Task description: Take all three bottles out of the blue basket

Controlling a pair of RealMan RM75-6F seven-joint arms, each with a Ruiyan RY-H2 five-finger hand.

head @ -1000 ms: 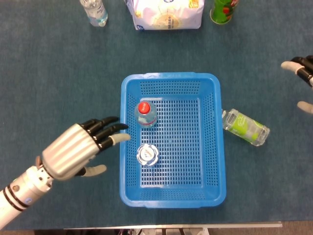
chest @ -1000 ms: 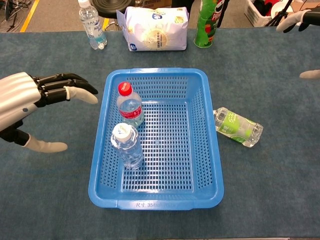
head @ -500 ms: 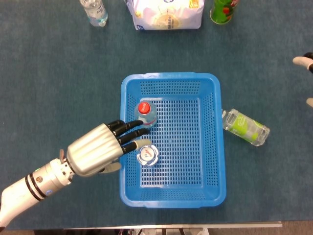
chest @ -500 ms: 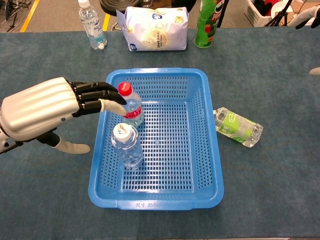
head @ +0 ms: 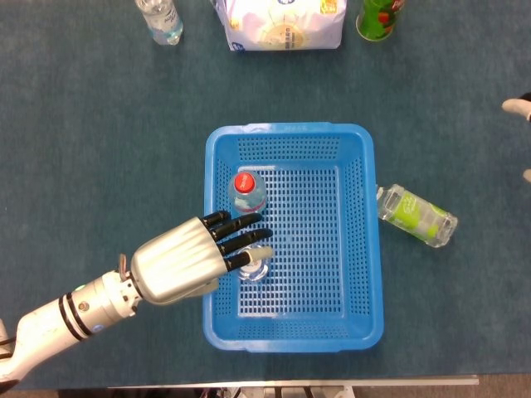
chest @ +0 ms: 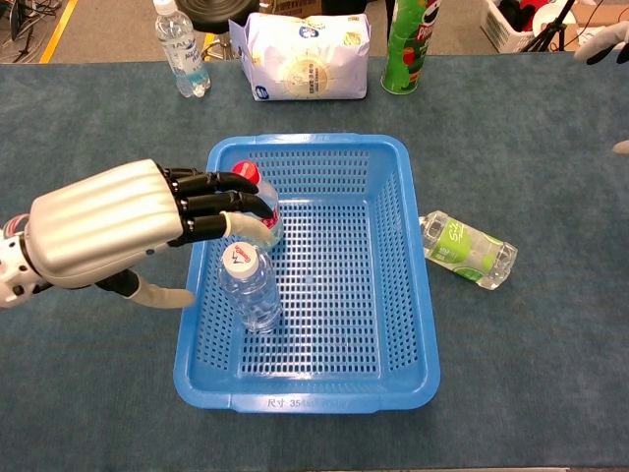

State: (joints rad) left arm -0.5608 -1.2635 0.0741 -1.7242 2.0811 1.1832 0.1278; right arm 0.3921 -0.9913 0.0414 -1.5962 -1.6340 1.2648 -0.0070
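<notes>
The blue basket (head: 290, 130) (chest: 305, 143) holds two upright clear bottles by its left wall: a red-capped bottle (head: 246, 189) (chest: 246, 175) and a white-capped bottle (head: 253, 270) (chest: 248, 285). A third bottle with a green label (head: 416, 217) (chest: 467, 250) lies on the table right of the basket. My left hand (head: 187, 261) (chest: 118, 221) reaches over the left wall with its fingers stretched out, holding nothing; the fingertips hover between the two caps. Only the fingertips of my right hand (head: 518, 106) (chest: 601, 39) show at the far right edge, spread apart.
Along the table's far edge stand a clear water bottle (head: 159, 18) (chest: 180, 49), a white bag (head: 282, 21) (chest: 305, 54) and a green can (head: 380, 16) (chest: 406, 44). The table (head: 99, 124) has a dark blue cloth.
My left hand has moved right from outside the basket, over its left wall, to above the two bottles. My right hand has drawn back towards the right edge.
</notes>
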